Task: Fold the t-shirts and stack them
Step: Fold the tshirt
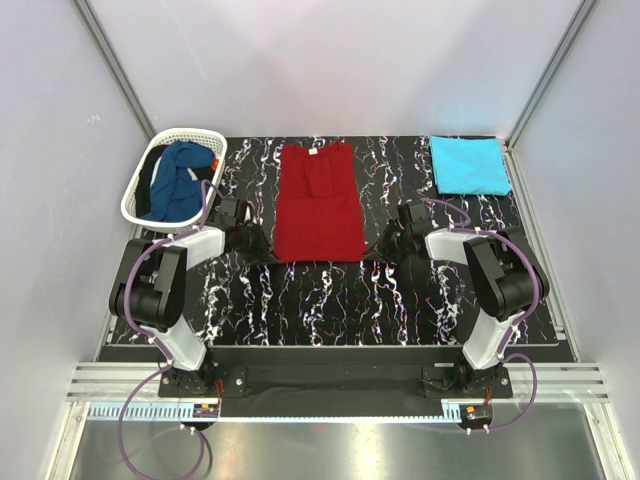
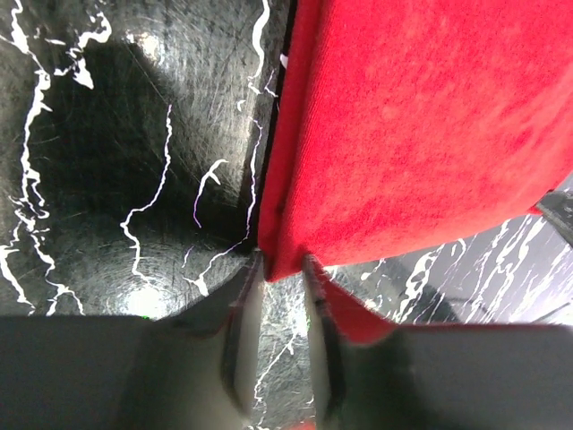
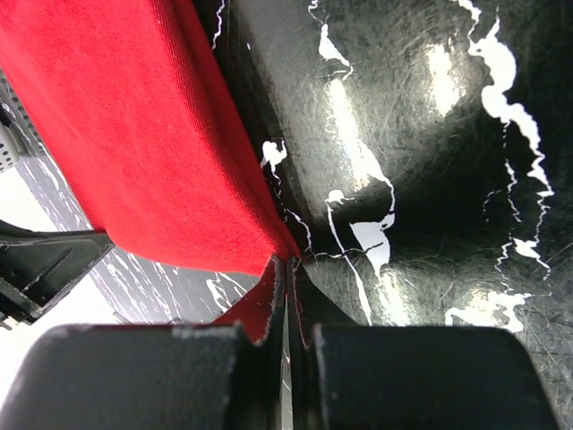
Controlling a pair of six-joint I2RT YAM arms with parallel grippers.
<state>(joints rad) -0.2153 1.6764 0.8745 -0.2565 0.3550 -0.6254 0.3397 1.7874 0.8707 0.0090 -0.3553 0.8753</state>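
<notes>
Both arms start at the near edge, bend at the elbow and turn in toward each other. The left arm (image 1: pixel 165 290) leans to the right. Its left gripper (image 1: pixel 262 248) sits low by the counter (image 1: pixel 330 300). Its fingers (image 2: pixel 238 340) pinch the near left corner of the red t-shirt (image 1: pixel 318 205), with a thin gap showing lower down. The right arm (image 1: pixel 500 285) leans to the left. The right gripper (image 1: pixel 388 245) is low too, its fingers squeezed almost together on the shirt's near right corner.
</notes>
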